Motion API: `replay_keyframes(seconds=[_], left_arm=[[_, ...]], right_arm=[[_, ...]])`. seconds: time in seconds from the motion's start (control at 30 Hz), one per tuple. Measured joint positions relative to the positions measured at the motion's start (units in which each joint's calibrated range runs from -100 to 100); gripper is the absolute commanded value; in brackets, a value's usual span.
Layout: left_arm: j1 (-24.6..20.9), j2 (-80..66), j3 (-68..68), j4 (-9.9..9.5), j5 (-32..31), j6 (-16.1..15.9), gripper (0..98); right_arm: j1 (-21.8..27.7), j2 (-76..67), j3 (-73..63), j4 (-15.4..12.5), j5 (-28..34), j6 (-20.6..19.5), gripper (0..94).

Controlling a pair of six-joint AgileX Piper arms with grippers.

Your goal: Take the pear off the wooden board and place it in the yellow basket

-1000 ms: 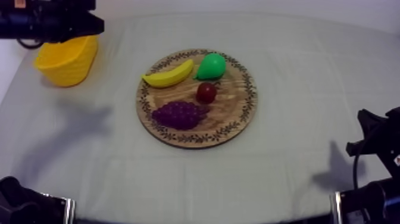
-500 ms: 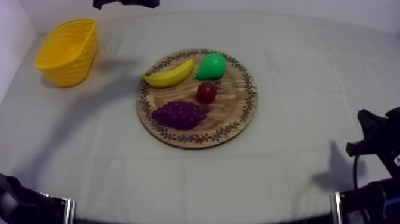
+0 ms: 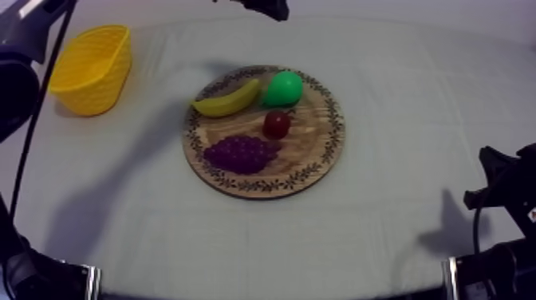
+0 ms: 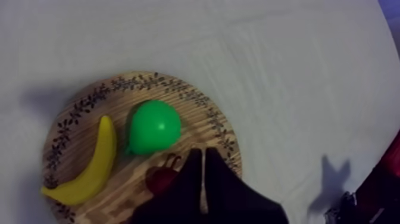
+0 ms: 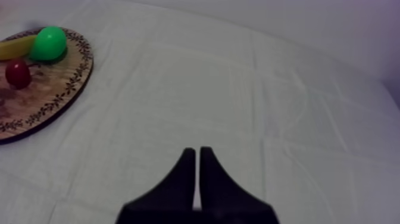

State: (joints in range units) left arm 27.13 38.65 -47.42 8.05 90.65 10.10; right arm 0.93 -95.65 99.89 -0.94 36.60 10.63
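Observation:
The green pear (image 3: 283, 88) lies on the far part of the round wooden board (image 3: 319, 163), beside the banana (image 3: 226, 99). The yellow basket (image 3: 90, 68) stands at the far left. My left gripper (image 4: 202, 155) hangs high over the board, shut into a narrow wedge on nothing. In its view the pear (image 4: 153, 126) sits just beyond the fingertips, and the small red fruit (image 4: 159, 179) is partly hidden behind them. My right gripper (image 5: 197, 154) is shut and empty over bare cloth, with the pear (image 5: 49, 43) far off.
A small red fruit (image 3: 277, 124) and purple grapes (image 3: 239, 153) share the board with the banana. My left arm (image 3: 20, 76) crosses the upper left beside the basket. My right arm (image 3: 502, 179) rests low at the right edge.
My left arm has swung from over the basket rightward along the far side of the table, and its gripper now hangs above the board. The right arm and the fruit have not moved.

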Motion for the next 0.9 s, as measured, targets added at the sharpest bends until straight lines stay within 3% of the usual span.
replay_keyframes(seconds=[0.2,0.37,0.73,0.9], left_arm=[[-0.5,6.2,-6.8,-0.69,1.6,-2.5,0.0],[-1.2,6.4,-6.2,-1.04,2.3,-7.2,0.0],[-1.9,3.8,-6.8,-0.98,5.8,-28.6,2.7],[-2.1,1.9,-5.4,-1.07,6.6,-35.8,24.8]], right_arm=[[0.0,0.0,0.0,0.0,0.0,0.0,0.4],[0.0,0.0,0.0,0.0,0.0,0.0,0.4],[0.0,0.0,0.0,0.0,0.0,0.1,0.4],[0.0,0.0,0.0,0.0,0.0,0.1,0.4]])
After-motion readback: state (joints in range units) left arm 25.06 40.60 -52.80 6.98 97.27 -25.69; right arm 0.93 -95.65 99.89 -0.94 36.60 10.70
